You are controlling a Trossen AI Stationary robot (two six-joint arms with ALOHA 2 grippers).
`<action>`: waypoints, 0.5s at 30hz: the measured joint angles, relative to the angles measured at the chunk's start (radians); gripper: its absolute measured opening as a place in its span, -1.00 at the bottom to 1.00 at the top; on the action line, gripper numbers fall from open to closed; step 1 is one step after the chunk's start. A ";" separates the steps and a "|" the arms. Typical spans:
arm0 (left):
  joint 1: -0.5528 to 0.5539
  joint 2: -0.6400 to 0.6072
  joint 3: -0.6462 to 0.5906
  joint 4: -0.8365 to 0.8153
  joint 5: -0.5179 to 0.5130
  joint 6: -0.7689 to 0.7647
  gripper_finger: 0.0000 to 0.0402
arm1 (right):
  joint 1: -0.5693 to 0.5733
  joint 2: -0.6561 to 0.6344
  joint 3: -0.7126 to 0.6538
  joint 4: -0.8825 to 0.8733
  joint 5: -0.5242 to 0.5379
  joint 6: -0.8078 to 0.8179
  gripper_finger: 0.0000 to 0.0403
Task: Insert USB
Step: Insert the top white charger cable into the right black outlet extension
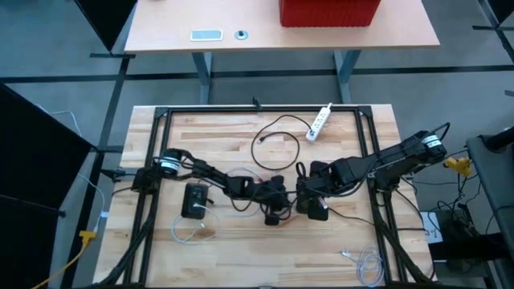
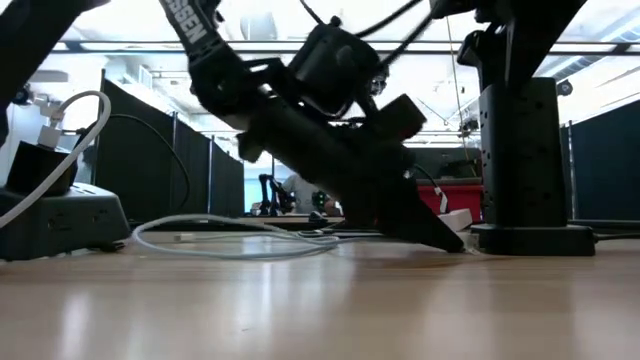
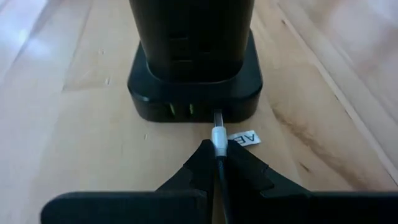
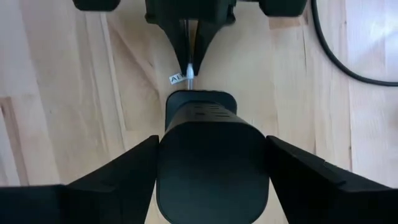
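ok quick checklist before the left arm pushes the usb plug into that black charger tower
1. Left tool shut on the USB plug: ok.
2. Plug tip at the port on the charger tower base: ok; how deep it sits, cannot tell.
3. Plug lined up straight with the port: ok in the left wrist view.
4. Right tool bracing the tower: ok, fingers are closed against its sides.
5. Cable running back free between the fingers: ok.

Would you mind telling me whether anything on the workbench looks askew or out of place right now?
Nothing stands out. The left gripper holds the USB plug lined up with the black charging tower, and the right gripper straddles that tower, which stands upright.
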 joint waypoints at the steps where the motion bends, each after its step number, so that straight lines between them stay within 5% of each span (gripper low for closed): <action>1: 0.000 0.002 0.012 -0.021 0.000 0.000 -0.92 | 0.002 0.000 0.000 0.000 -0.002 0.000 0.28; 10: 0.006 -0.011 0.025 -0.077 -0.004 0.026 -0.92 | 0.009 0.001 -0.003 -0.002 -0.008 -0.011 0.31; 15: 0.027 -0.014 0.026 -0.096 -0.005 0.049 -0.92 | 0.009 0.013 -0.025 -0.009 -0.036 -0.005 0.67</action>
